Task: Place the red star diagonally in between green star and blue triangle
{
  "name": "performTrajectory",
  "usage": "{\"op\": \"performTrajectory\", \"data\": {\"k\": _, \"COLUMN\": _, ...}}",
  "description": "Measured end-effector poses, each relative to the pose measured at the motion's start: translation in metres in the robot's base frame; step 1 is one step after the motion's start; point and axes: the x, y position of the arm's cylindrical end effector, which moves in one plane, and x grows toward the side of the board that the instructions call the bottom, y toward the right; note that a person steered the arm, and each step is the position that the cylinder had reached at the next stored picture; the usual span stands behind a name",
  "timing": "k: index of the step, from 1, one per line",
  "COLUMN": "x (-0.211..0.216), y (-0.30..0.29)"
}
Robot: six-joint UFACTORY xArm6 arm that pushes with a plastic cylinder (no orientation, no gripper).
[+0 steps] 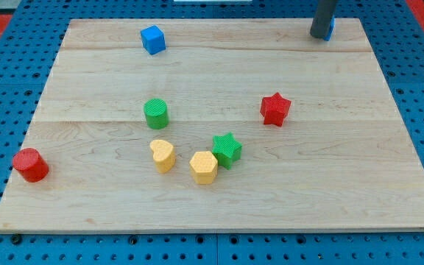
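near edge: bare strip of the wooden counter (219, 213), nothing parked on it
red cylinder (30, 165): way off at the view's left, well apart from everything, not part of this job
yellow pair: yellow heart (163, 155) and yellow hexagon (204, 167) side by side, the hexagon touching the green star or near enough
green star (227, 149): one anchor of the target, sits just above and right of the hexagon
green cylinder (155, 113): up-left of the heart, out of the way
red star (275, 109): the thing to move, sitting up-right of the green star, near but apart
blue cube (153, 39): far side, view's top left
blue block behind the rod (331, 28): only a sliver peeks out, shape can't be made out, I'm guessing that's the blue triangle
my tip (319, 35): far top right, right against that blue sliver, well apart from the red star
fingers: none on this rig, just a rod, so no open/closed to report
step: looks like approach, pushing hasn't started
next move: honestly the red star already sits roughly on the diagonal; I'd come around it and nudge it gently onto the line, staying off the green star
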Motion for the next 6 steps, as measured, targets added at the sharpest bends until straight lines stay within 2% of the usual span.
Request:
{"op": "performTrajectory", "data": {"k": 1, "x": 0.001, "y": 0.000}}
{"op": "performTrajectory", "data": {"k": 2, "x": 0.025, "y": 0.000}}
{"op": "performTrajectory", "data": {"k": 3, "x": 0.030, "y": -0.002}}
{"op": "performTrajectory", "data": {"k": 4, "x": 0.059, "y": 0.000}}
{"op": "performTrajectory", "data": {"k": 5, "x": 0.116, "y": 0.034}}
{"op": "performTrajectory", "data": {"k": 6, "x": 0.186, "y": 0.042}}
